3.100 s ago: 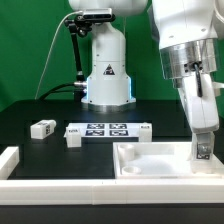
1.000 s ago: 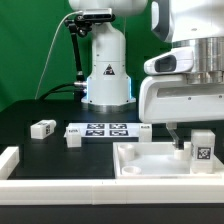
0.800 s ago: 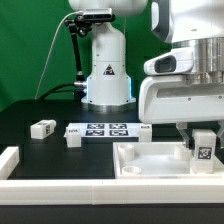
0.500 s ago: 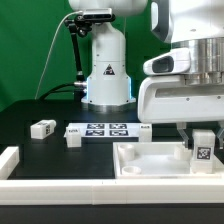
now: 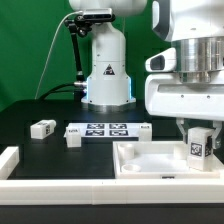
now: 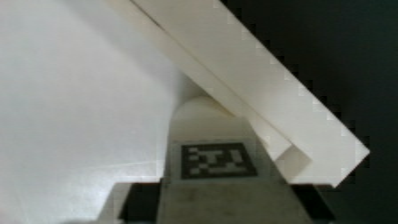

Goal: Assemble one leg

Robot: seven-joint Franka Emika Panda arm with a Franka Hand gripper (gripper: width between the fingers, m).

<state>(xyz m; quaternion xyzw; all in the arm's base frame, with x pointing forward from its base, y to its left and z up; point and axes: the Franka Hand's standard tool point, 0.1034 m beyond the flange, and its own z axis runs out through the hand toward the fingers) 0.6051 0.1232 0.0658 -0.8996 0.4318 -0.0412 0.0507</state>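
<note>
My gripper (image 5: 197, 138) is shut on a white leg (image 5: 198, 147) with a square tag facing the camera. It holds the leg upright inside the near-right corner of the big white tray-shaped piece (image 5: 150, 168). In the wrist view the leg (image 6: 217, 150) sits between my dark fingers (image 6: 143, 200), with its end at the tray's raised wall (image 6: 249, 90); my gripper (image 6: 222, 205) is shut on it. I cannot tell whether the leg touches the tray floor. Three more legs lie on the black table: one (image 5: 42, 127), a second (image 5: 72, 139) and a third (image 5: 145, 128).
The marker board (image 5: 100, 130) lies between the loose legs. A white raised-wall piece (image 5: 9, 160) sits at the front of the exterior view's left. The robot base (image 5: 105, 70) stands behind the board.
The hand stayed at the tray's right corner with the leg. In the last half second it turned slightly.
</note>
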